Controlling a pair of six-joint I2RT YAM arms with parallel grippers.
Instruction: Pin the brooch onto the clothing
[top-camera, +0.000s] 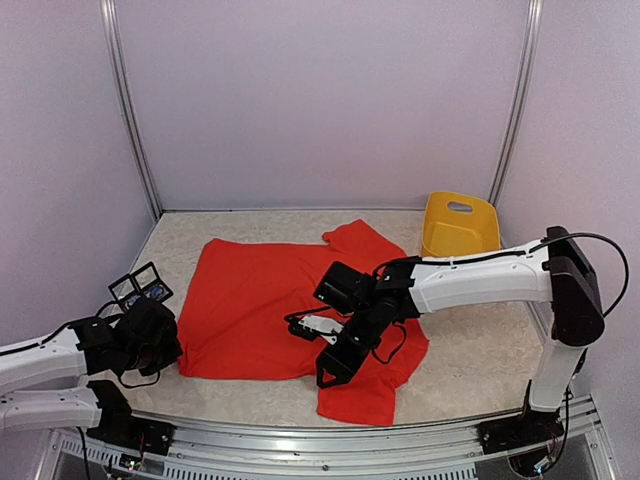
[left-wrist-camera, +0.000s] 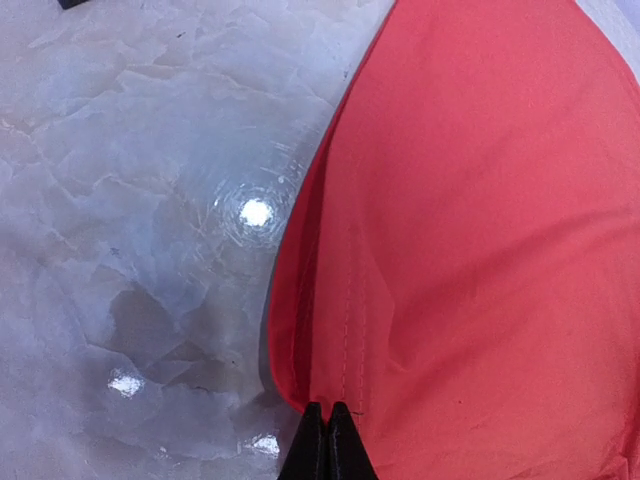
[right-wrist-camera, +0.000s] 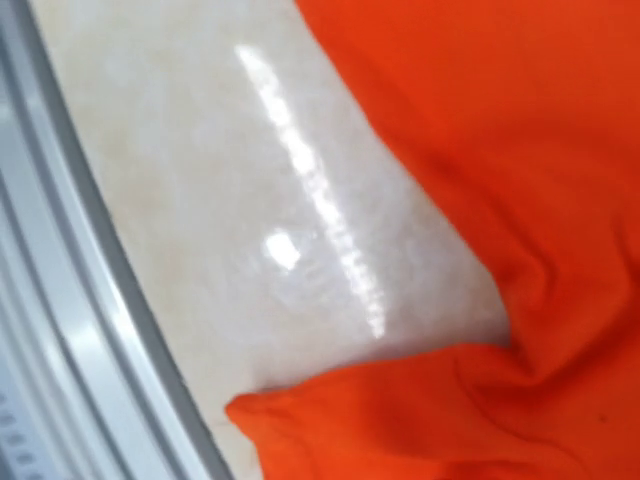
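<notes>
Two grippers: at the red T-shirt (top-camera: 250, 300).
Left gripper (left-wrist-camera: 327, 440): pressed together, seemingly at its left edge.
Right gripper (top-camera: 330, 372): over its middle, nearer; opening cannot be told.

No legible text, label, brand, number or sign anywhere, whether on the red T-shirt (top-camera: 250, 300), the yellow basket (top-camera: 460, 228) or the table (top-camera: 480, 350).

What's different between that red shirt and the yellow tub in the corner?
The shirt is red, the tub yellow. The shirt lies spread out and is far larger; the tub stands upright. Both rest on the table.
</notes>
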